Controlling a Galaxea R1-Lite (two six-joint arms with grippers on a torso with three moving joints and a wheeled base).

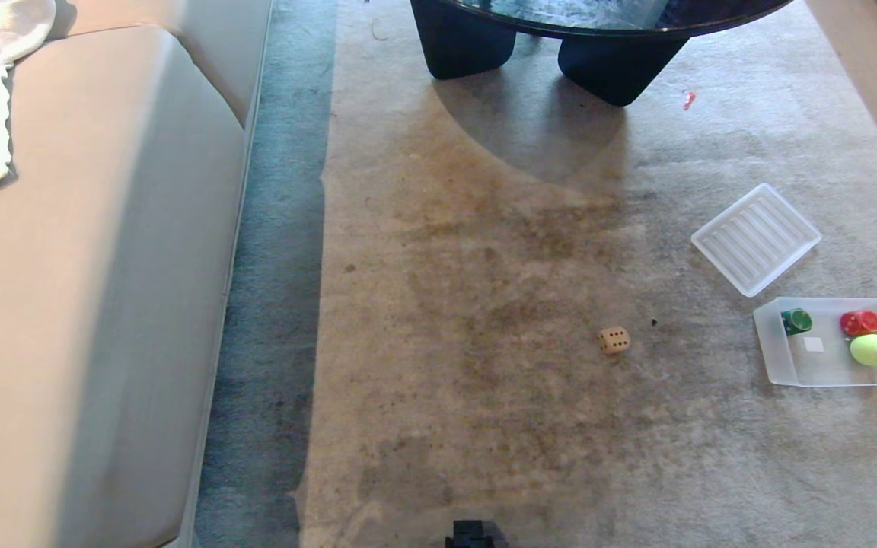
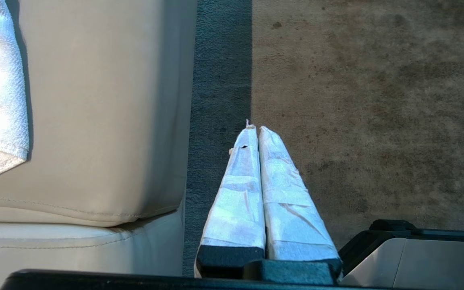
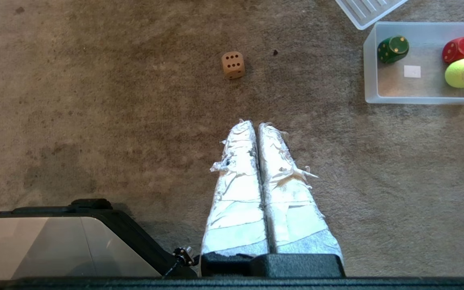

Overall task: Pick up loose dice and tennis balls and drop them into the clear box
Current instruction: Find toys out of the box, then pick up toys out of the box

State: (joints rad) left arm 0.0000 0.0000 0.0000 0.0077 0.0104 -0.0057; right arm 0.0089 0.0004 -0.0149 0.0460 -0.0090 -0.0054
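Carpet scene, both arms parked high by the base, neither in the head view.

Left gripper (image 2: 258,129): tape-wrapped fingers pressed together, empty, hanging over the seam where the grey carpet strip meets the tan carpet.

Right gripper (image 3: 256,125): tape-wrapped fingers likewise clenched on nothing, over the tan carpet.

Beige wood-coloured die with dark pips (image 1: 613,339) lies loose on the carpet, right of centre in the head view; from the right gripper it sits at about 12 o'clock, well apart.

Shallow clear plastic box (image 1: 777,358) stands at about 3 o'clock from that die, near the right edge. Inside: a yellow-green tennis ball (image 1: 871,350), a red die (image 1: 859,322), a green die (image 1: 796,320).

Flat ribbed translucent lid (image 1: 756,238) lies off the box, at its 11 o'clock. Dark round table (image 1: 606,30) at 12 o'clock, far.

Step, as I judge it: between picks, one die outstanding. No yellow die visible.

Next move calls for: spreading the right fingers, reaching forward and down over the beige die, squaring to its flat faces.
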